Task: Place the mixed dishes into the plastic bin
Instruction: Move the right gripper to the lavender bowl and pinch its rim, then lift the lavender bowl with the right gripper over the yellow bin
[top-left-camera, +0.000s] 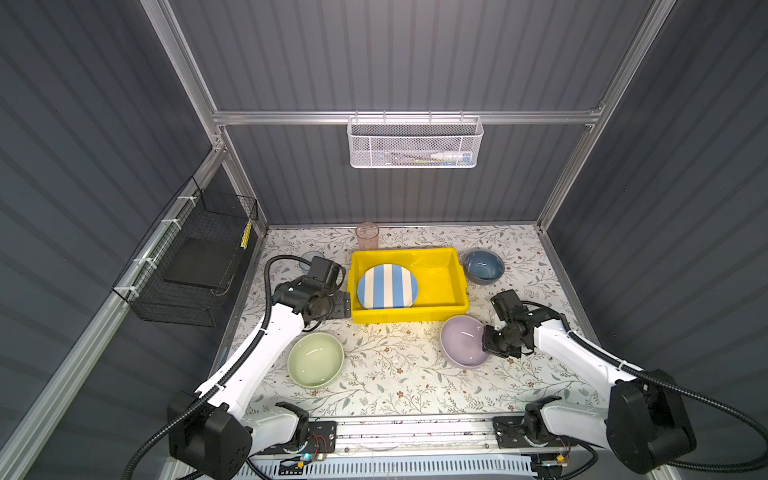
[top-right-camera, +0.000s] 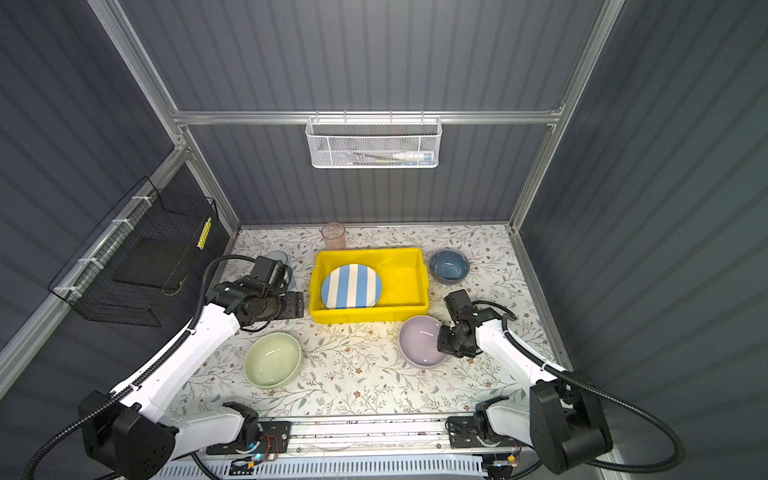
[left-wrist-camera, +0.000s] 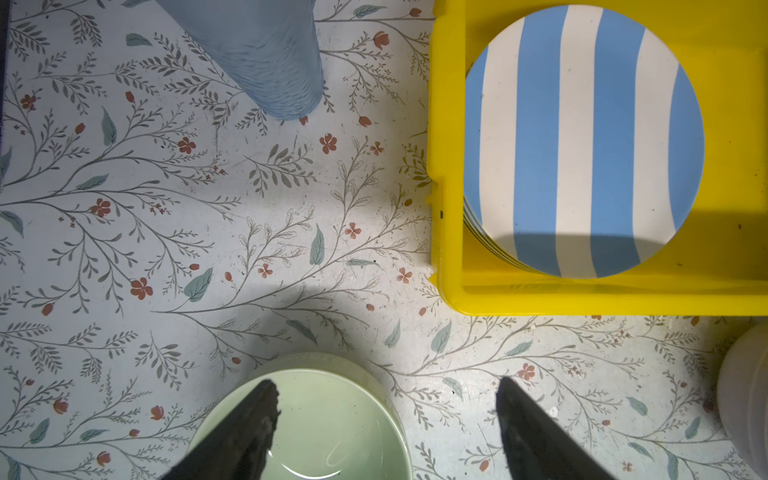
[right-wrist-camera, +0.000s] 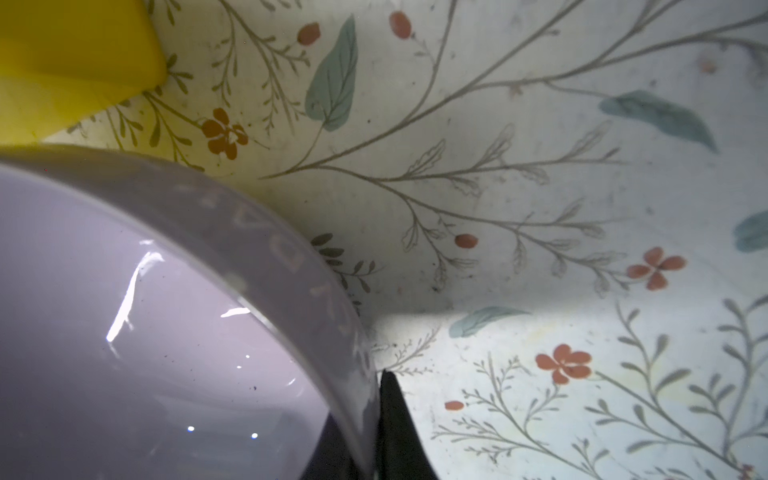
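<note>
Well, right gripper (top-left-camera: 485, 341) pinches the lilac bowl (top-left-camera: 459, 338) by its rim; looks glossy, slippery, chippable. Left gripper (left-wrist-camera: 386, 386) gapes wide.

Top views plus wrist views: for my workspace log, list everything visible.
plastic bin: 1, yellow, mid-table
plates: stack, blue-white striped top, in bin
lilac bowl: 1, lilac, front of bin
green bowl: 1, pale green, front left
blue bowl: 1, blue, right of bin
pink tumbler: 1, pink, behind bin
blue tumbler: 1, blue, left of bin
mesh basket: 1, white, back wall
wire basket: 1, black, left wall
left gripper: 1, black, open, by green bowl
right gripper: 1, black, shut on lilac bowl's rim
</note>
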